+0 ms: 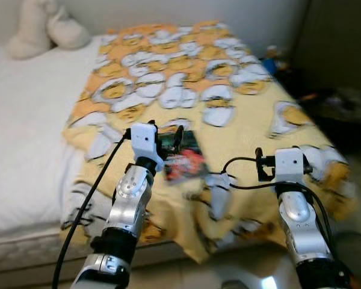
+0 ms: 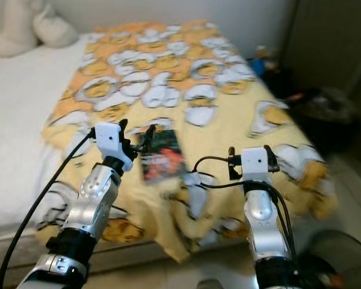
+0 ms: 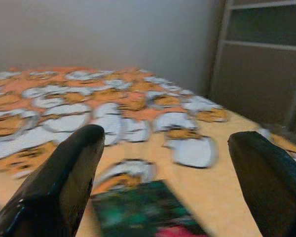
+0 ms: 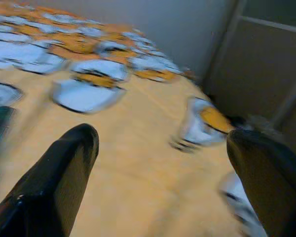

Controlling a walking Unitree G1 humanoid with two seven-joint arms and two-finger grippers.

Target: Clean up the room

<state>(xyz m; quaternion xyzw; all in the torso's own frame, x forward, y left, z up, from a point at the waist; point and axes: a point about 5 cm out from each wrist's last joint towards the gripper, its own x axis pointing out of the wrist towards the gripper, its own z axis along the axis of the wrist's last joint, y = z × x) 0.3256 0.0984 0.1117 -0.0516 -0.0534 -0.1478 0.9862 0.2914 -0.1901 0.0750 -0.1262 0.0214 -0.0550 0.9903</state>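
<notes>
You're standing at the near end of the bed (image 1: 24, 138), both arms raised over the yellow blanket (image 1: 240, 126) with its orange-and-white print. Your left gripper (image 3: 160, 173) has its fingers spread wide, nothing between them, and it is held high and level, short of a dark book (image 1: 183, 158), green and red on the cover. That book lies flat on the blanket near the bed's near edge, just left of centre, slightly skewed. Fingers and book look close, but they don't touch.

Your right gripper (image 4: 163, 173) is also wide open and empty, pointing over bare blanket on the right side, well apart from the book.

How far along? Early, by my reading. The book is not yet picked up, the blanket is rumpled and sags off the near edge toward the floor, and a soft cream toy (image 1: 45, 27) sits at the far left on the white sheet. On the far right, beside the bed, there's a dark heap of clutter (image 1: 343, 102) on the floor with a few small bright things near it, too blurred to name. None of that looks handled. The frames are smeared, so expect the picture to sharpen before you commit to closing on the book.
</notes>
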